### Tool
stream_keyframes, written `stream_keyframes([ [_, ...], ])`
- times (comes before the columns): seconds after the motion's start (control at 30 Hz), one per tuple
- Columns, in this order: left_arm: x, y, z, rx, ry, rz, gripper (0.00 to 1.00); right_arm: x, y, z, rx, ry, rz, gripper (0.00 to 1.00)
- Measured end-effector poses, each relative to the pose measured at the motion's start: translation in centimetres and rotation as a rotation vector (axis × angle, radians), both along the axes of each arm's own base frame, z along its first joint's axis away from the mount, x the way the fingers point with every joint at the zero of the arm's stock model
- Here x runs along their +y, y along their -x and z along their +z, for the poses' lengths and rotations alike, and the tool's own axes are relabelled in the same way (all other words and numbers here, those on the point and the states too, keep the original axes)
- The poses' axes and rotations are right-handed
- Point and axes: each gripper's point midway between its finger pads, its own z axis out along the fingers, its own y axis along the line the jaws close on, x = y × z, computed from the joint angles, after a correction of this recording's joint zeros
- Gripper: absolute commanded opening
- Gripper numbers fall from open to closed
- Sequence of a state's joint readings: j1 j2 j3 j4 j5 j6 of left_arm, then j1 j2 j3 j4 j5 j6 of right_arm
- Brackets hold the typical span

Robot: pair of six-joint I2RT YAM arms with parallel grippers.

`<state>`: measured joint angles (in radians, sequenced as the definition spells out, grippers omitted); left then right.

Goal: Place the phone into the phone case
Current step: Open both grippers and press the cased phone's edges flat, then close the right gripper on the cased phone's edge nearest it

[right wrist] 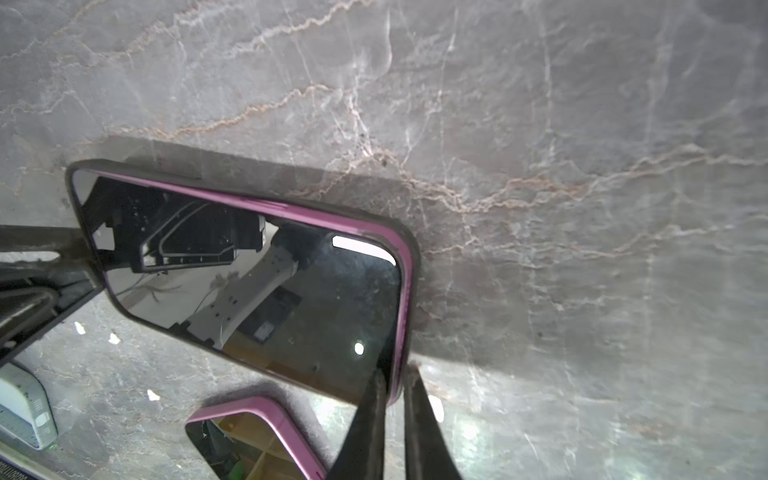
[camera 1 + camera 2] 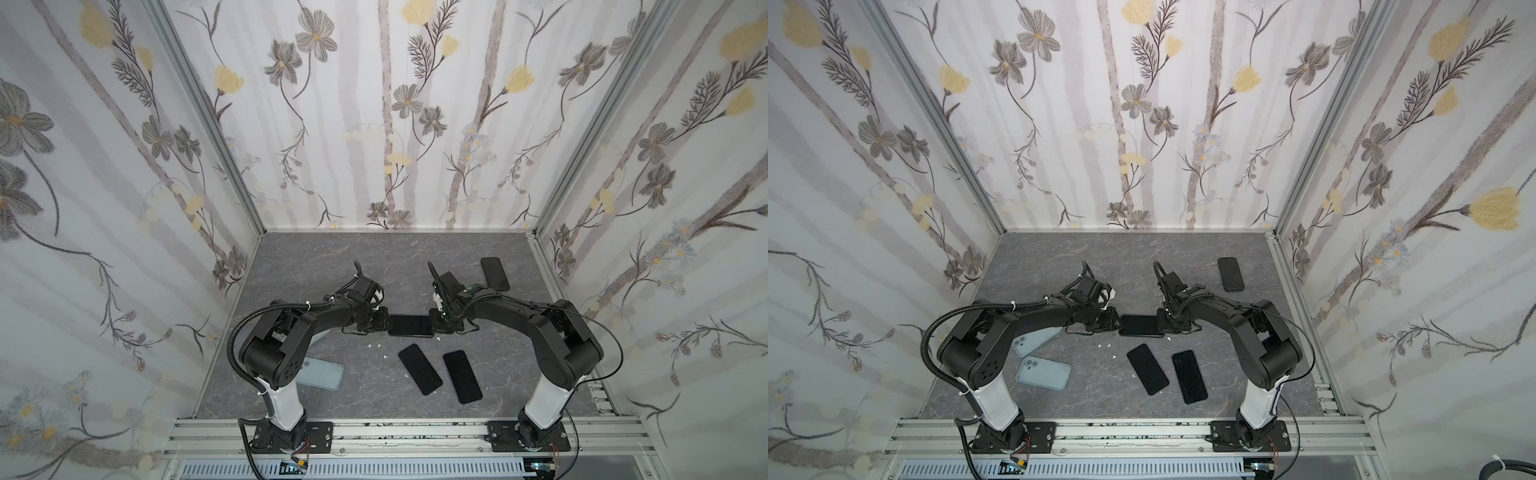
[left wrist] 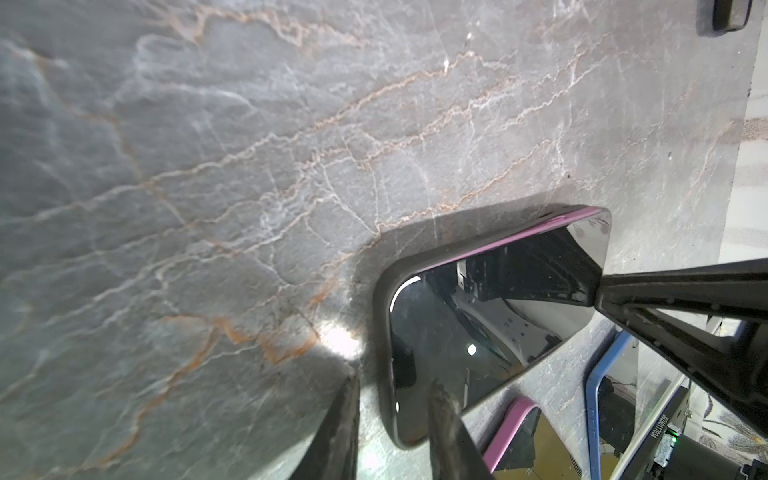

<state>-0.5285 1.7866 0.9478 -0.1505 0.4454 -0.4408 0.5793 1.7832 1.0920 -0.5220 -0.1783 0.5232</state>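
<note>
the phone [image 2: 410, 326] lies crosswise at the middle of the table [image 2: 332, 266], bridged between both arms and sitting in the dark phone case [image 3: 383, 332]. a pink strip of its side shows above the case rim along one long edge, so i judge it not fully seated. the right gripper [image 1: 394, 374] is pinched tight on the phone's end, likely to press that end home. the left gripper [image 3: 394, 380] straddles the opposite cased end, fingers partway closed, probably bracing it; whether it truly clamps i cannot tell.
</note>
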Motion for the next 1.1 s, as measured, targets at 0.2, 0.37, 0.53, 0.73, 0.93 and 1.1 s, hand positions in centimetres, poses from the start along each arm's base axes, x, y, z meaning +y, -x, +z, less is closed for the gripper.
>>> stream_keyframes([
  [0.2, 0.0, 0.0, -0.1, 0.001, -0.001, 0.000, 0.29, 0.1, 0.0, -0.4, 0.002, 0.018, 0.007, 0.13],
  [0.37, 0.0, 0.0, 0.0, -0.001, -0.001, -0.002, 0.29, 0.1, -0.1, -0.4, -0.003, 0.053, 0.011, 0.13],
  [0.53, -0.1, -0.4, 0.6, -0.021, 0.000, -0.008, 0.29, 0.1, -0.4, 0.4, -0.017, 0.081, 0.012, 0.22],
  [0.73, -0.3, -2.4, 3.8, -0.096, 0.032, 0.011, 0.32, 1.4, -3.7, 6.3, -0.169, -0.009, -0.013, 0.27],
  [0.93, 0.0, -2.4, 2.9, -0.071, 0.021, 0.021, 0.32, 0.2, -4.8, 4.9, -0.141, 0.001, -0.045, 0.19],
  [1.1, 0.4, -1.6, 1.7, -0.032, 0.008, 0.033, 0.31, 0.6, -4.3, 3.3, -0.095, 0.002, -0.023, 0.13],
])
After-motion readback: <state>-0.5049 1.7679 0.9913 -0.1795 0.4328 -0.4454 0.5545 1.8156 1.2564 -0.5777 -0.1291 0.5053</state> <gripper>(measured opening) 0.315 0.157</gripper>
